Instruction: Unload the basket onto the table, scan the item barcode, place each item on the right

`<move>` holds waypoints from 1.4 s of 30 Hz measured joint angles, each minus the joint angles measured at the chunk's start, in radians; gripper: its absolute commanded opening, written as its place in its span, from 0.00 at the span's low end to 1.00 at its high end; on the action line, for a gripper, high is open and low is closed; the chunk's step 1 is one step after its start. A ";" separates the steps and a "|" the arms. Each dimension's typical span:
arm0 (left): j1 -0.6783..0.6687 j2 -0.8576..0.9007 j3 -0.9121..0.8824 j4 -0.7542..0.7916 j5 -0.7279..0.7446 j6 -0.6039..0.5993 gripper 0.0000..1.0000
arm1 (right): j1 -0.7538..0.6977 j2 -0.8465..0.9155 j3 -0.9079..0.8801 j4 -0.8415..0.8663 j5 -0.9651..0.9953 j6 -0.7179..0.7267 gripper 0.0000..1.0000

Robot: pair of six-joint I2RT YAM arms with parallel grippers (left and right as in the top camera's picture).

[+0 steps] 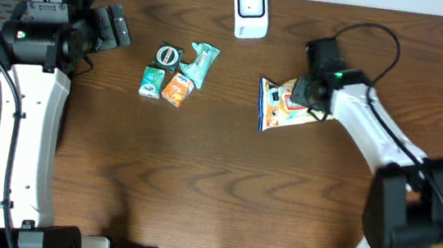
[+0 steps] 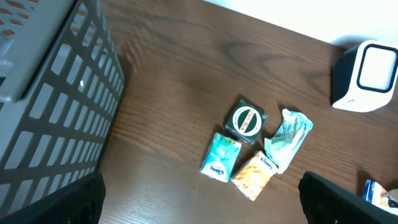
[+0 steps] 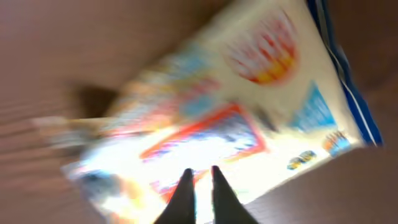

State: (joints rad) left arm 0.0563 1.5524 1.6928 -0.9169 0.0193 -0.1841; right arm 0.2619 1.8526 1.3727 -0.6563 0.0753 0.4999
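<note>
At the far left stands the basket [image 2: 50, 93]. Just beside it my left gripper [image 1: 114, 27] hangs over the table [image 1: 199, 179], fingers [image 2: 62, 199] spread wide and holding nothing. Right of it lies a tight cluster: a tin [image 1: 167, 55], a teal packet [image 1: 203, 60], a green packet [image 1: 152, 82] and an orange packet [image 1: 177, 89]. Further right, at the table's far edge, the scanner [image 1: 251, 10] sits alone.

The item in hand, I judge, is the bag [image 1: 281, 105]. It lies on the table right of the cluster and nearer my base than the scanner. Its long axis runs roughly left to right, and my right gripper [image 1: 312, 88] is at its right end. So the right arm is plainly the nearer one, and the left is well apart. From that gripper the scanner lies to the left and toward the far edge. The coming move, as I read it, is to open the right gripper and leave the bag on the table. I cannot see which face bears the barcode.

In the wrist view my right fingers [image 3: 183, 196] stand almost together over the bag's printed face, with only a thin slit between them. The view is blurred, so I cannot tell whether they pinch a fold of the bag or merely touch it.
</note>
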 measured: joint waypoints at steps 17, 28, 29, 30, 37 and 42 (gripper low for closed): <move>0.000 0.000 0.000 0.000 0.000 0.000 0.98 | 0.051 0.174 0.003 0.149 -0.159 -0.154 0.44; 0.000 0.000 0.000 0.000 0.000 0.000 0.98 | 0.154 0.156 0.039 -0.215 -0.249 -0.328 0.55; 0.000 0.000 0.000 0.000 0.000 0.000 0.98 | 0.153 0.152 0.039 -0.244 -0.234 -0.325 0.56; 0.000 0.000 0.000 0.000 0.000 0.000 0.98 | 0.150 0.145 0.039 -0.280 -0.210 -0.318 0.56; 0.000 0.000 0.000 0.000 0.000 0.000 0.98 | 0.060 0.012 0.046 -0.379 -0.119 -0.246 0.54; 0.000 0.000 0.000 0.000 0.000 0.000 0.98 | -0.016 -0.061 0.064 -0.515 -0.096 -0.219 0.48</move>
State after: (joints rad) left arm 0.0563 1.5524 1.6928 -0.9169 0.0193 -0.1841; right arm 0.2462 1.7920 1.4368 -1.1713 -0.0208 0.2810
